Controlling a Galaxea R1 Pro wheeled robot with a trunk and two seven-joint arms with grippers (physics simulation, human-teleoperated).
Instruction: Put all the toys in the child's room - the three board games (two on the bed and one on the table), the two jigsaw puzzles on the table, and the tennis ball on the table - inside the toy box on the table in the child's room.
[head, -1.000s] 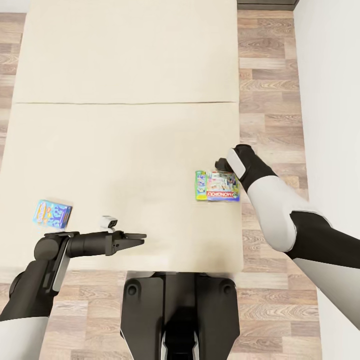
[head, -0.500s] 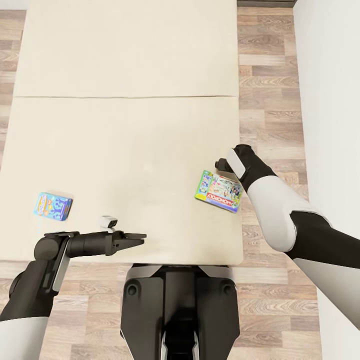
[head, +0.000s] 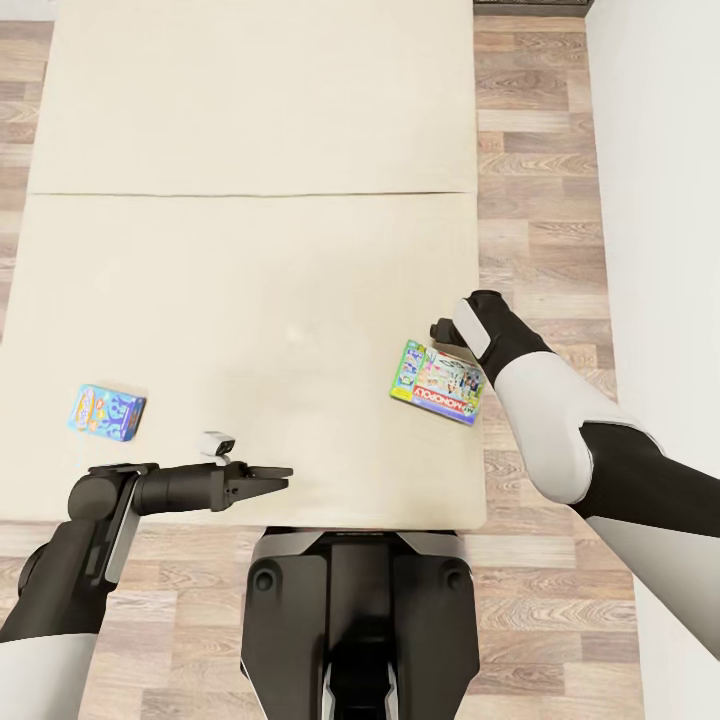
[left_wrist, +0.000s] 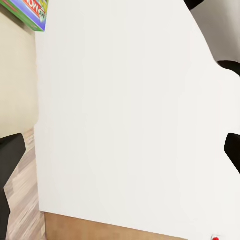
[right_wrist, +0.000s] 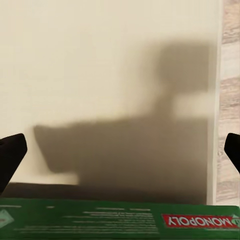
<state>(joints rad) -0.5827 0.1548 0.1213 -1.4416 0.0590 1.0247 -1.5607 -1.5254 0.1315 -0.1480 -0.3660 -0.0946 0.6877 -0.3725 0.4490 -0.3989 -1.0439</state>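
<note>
Bed (head: 250, 250): beige mattress takes up most of the head view, with a seam running across its upper third. Wood-plank floor (head: 535, 150) lies along its 3 o'clock side, white wall (head: 660, 150) beyond that.

Robot trunk (head: 355, 620) sits at 6 o'clock, right at the bed's near edge.

Right arm (head: 560, 420) comes in from about 4 o'clock. Its wrist sits over the bed's right edge, touching or just over the far-right corner of the Monopoly box (head: 438, 383). Right tool (right_wrist: 120, 150): only the two dark finger tips (right_wrist: 11, 155) show in the right wrist view, at opposite edges of the frame, so it's spread wide with nothing between them. The box's green side panel with the red logo lies just beneath, the arm's shadow on the mattress beyond.

Left arm (head: 80, 540) enters from 7 o'clock, forearm level along the near edge of the bed, pointing toward 3 o'clock. Left tool (head: 280, 473): tips read as close together in the head view, but I can't tell the gap for sure. It grips nothing.

Monopoly box: flat on the mattress near the right edge, skewed, roughly 3 to 4 o'clock from frame centre. One corner shows in the left wrist view (left_wrist: 29, 11).

Small blue game box (head: 106, 412): flat on the mattress at 8 o'clock, well apart from the Monopoly box, near the left arm's elbow but clear of it.
</note>
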